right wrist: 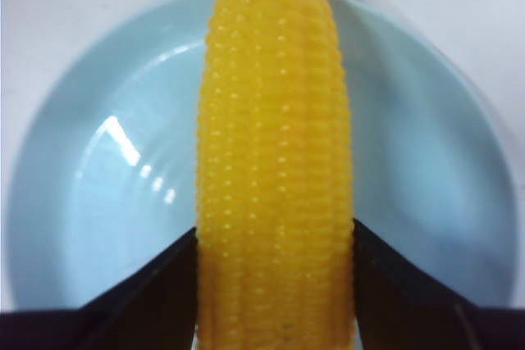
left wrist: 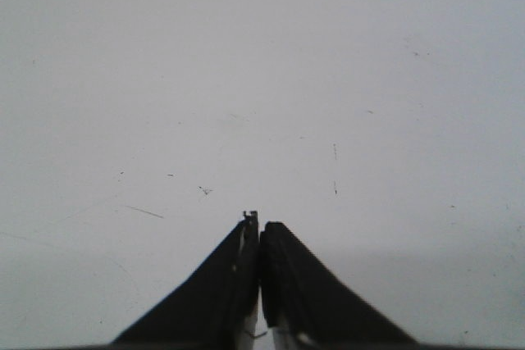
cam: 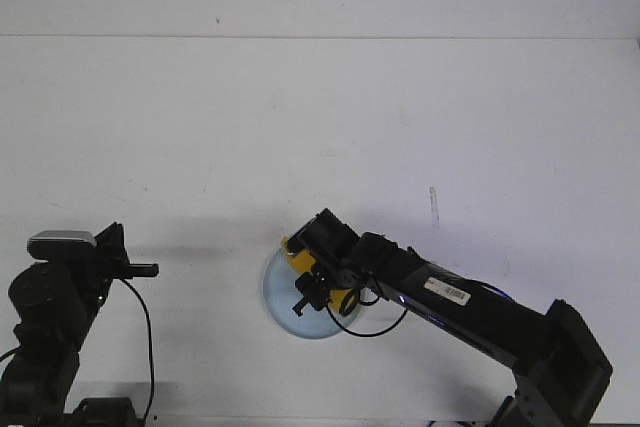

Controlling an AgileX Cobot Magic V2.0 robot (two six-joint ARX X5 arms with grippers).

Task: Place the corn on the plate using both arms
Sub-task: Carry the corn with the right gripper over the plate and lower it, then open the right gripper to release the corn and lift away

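right wrist view: right tool point(right wrist: 275, 284) grips corn point(right wrist: 275, 161) (over plate point(right wrist: 107, 202)).

Yellow corn point(right wrist: 275, 170) — over blue plate point(right wrist: 107, 202)

White tabletop point(cam: 320, 127) (faintly scuffed), evenly lit

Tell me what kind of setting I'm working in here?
Likely a lab tabletop test rig: a bare white table, two black arms, and only a toy-like corn and a pale blue plate as props.
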